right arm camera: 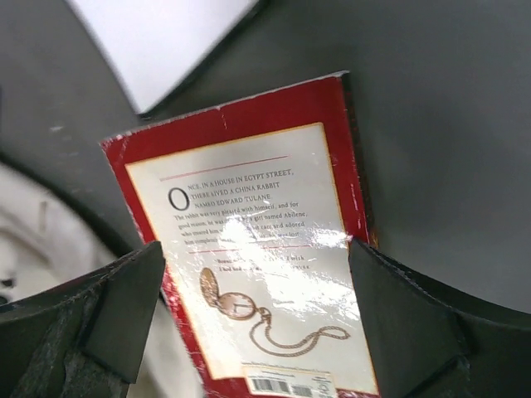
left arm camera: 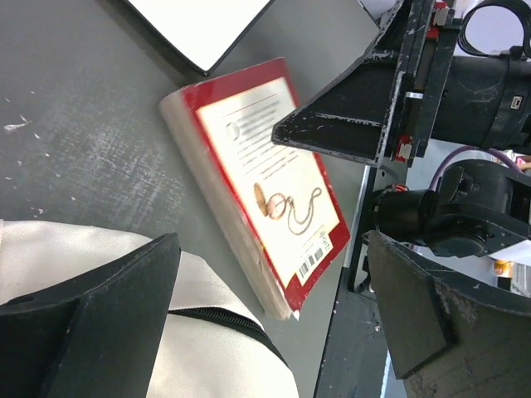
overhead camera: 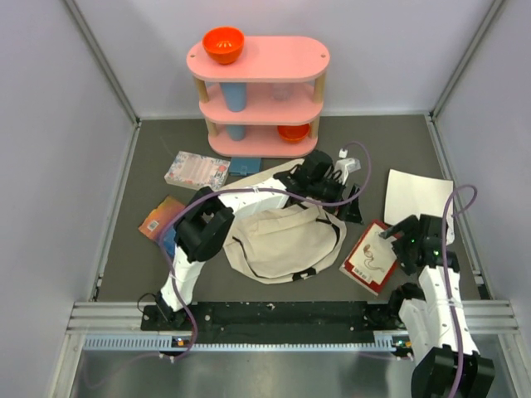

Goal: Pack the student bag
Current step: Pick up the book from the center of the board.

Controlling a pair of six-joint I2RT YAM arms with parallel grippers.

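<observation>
Student bag [left arm camera: 232, 365] cropped by left-wrist view edge.

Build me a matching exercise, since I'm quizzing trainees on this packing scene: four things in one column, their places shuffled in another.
1. cream canvas backpack
2. red-bordered paperback book
3. orange plastic bowl
4. flat white sheet

A. top tier of the pink shelf
B. far right, beyond the book
C. middle of the dark table
D. just right of the backpack

Pairs: 1-C, 2-D, 3-A, 4-B
</observation>
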